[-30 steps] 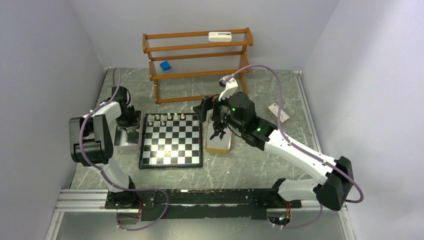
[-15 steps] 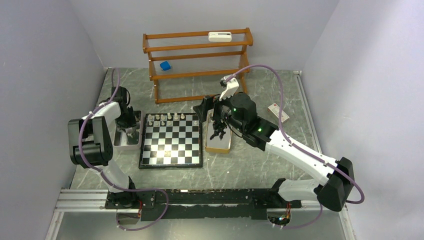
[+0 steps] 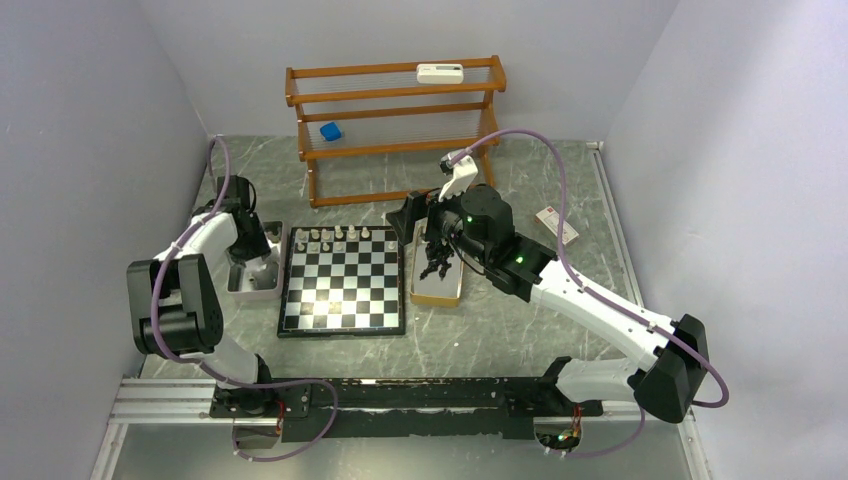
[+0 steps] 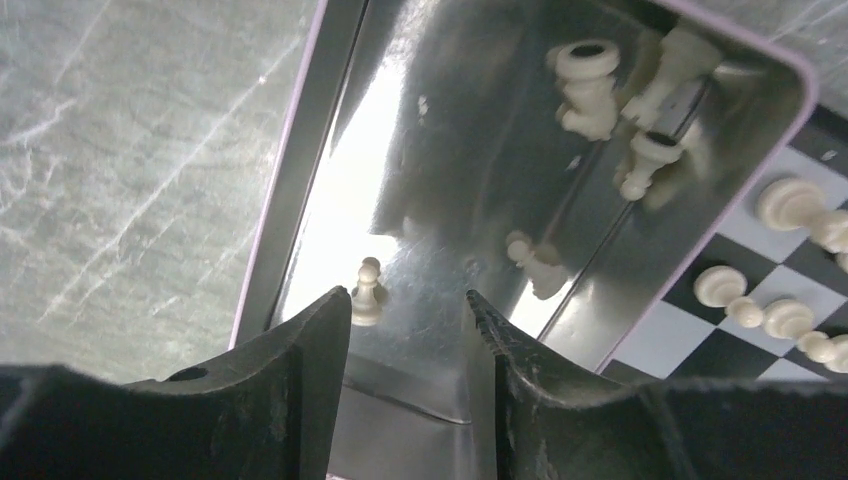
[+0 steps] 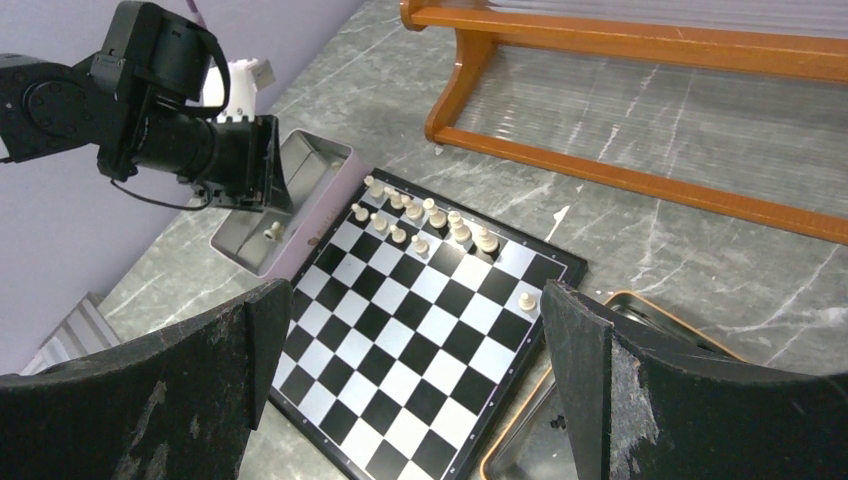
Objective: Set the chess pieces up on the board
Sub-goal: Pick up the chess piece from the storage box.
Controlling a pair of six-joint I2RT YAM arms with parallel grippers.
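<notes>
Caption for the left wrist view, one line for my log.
Left gripper open over the metal tray of cream chess pieces, board edge at right.

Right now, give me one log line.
left fingers open over silver tray; right fingers open over gold tray; board: cream pieces near far edge

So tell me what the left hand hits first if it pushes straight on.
The left hand would probably meet the bare floor of the metal tray first, just beside a small cream pawn; depth is unclear.
</notes>
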